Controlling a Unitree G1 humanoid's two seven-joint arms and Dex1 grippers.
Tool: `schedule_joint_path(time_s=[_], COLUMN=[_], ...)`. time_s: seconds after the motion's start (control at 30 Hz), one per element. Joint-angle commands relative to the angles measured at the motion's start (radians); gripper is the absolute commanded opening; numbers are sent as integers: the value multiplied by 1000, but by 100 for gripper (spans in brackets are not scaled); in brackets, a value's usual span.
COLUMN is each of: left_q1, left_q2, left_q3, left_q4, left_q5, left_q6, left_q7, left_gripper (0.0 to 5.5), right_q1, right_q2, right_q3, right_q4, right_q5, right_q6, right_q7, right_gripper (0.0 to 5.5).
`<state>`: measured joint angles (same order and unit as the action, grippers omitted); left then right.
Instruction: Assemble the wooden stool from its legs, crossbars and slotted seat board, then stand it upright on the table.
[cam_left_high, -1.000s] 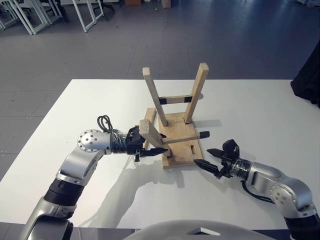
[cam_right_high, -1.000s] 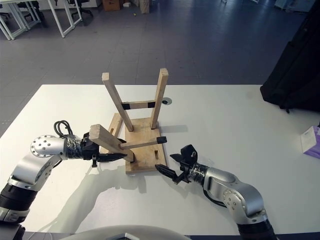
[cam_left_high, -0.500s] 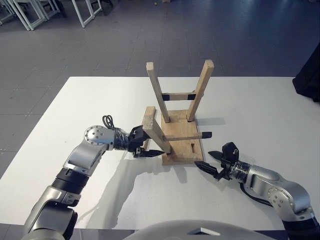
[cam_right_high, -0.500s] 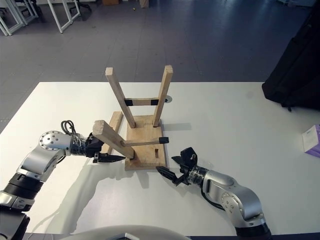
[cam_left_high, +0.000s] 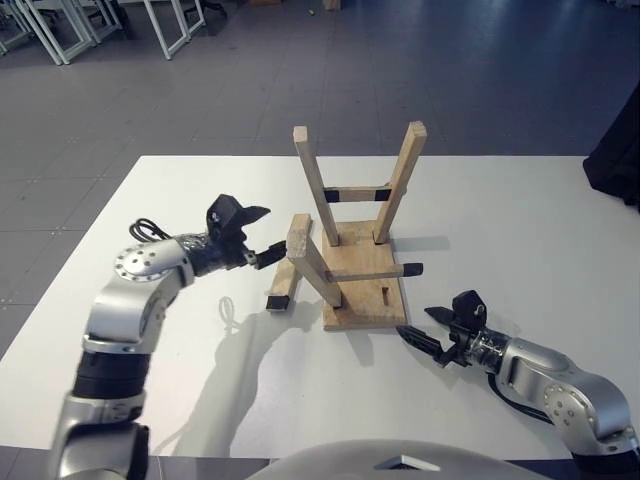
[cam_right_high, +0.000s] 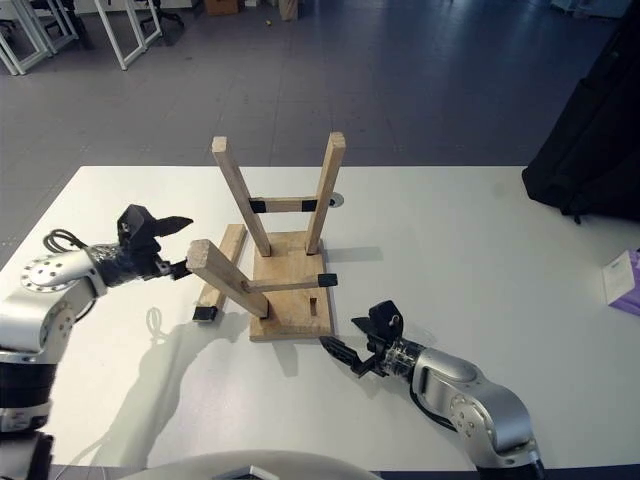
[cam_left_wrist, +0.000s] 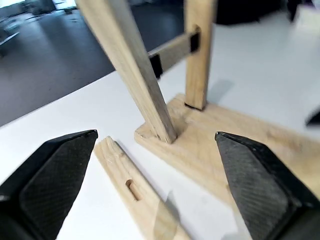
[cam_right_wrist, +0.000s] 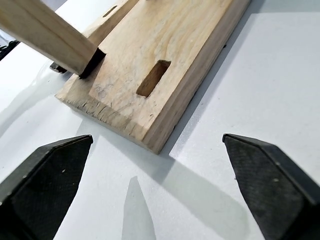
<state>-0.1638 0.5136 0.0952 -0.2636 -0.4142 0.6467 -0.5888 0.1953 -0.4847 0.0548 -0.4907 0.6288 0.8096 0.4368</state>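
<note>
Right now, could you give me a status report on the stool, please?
Left end effector open, near loose leg. Right end effector open, near seat board corner. Upright legs and tilted leg on board. Free crossbar end overhangs board.

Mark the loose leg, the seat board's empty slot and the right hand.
loose leg (cam_left_high: 282, 283), left eye view, mid-length on the bare wood.
empty slot (cam_right_wrist: 153, 78), right wrist view, inside the opening.
right hand (cam_left_high: 413, 322), left eye view, midway between its fingertips.

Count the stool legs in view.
4. Far left leg and far right leg stand on the seat board; tilted leg at its near left corner; loose leg flat on the table beside it.
</note>
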Motion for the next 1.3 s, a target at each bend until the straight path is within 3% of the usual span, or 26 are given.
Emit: schedule_joint_path(time_s=[0.03, 0.2, 0.47, 0.6, 0.73, 0.9, 0.97, 1.13, 1.23, 1.3], left_q1=[159, 200, 281, 288, 279, 254, 233, 100, -51, -112], left_q2=[-185, -231, -228, -280, -299, -272, -265, -233, -189, -129], left_q3=[-11, -101, -125, -99, -108, -104, -51, 170, 331, 348], left_q4=[-152, -166, -44, -16, 38, 269, 339, 294, 198, 158], left_q5=[107, 156, 226, 200, 207, 241, 216, -17, -378, -566], left_q6=[179, 253, 213, 162, 87, -101, -185, -301, -186, -48], left_q7=[357, 429, 447, 447, 426, 368, 337, 199, 60, -35], left_gripper=[435, 435, 435, 379, 319, 231, 204, 204, 204, 204], right_q1=[7, -13, -12, -23, -65, -171, -248, -463, -606, -672], right_q2=[48, 54, 61, 63, 27, -42, -51, -43, -22, 7], right_q3=[-17, -9, -17, -41, -150, -229, -243, -368, -426, -436], right_q4=[-78, -90, -105, -104, -60, 40, 89, 194, 217, 225], right_q5=[-5, -3, 1, 10, 37, 31, 40, 201, 391, 527], right_q6=[37, 65, 81, 87, 104, 132, 175, 294, 370, 406], right_q7=[-92, -114, -127, -135, -118, -98, -111, -82, -41, -21], right_gripper=[481, 481, 481, 481, 481, 481, 481, 481, 481, 481])
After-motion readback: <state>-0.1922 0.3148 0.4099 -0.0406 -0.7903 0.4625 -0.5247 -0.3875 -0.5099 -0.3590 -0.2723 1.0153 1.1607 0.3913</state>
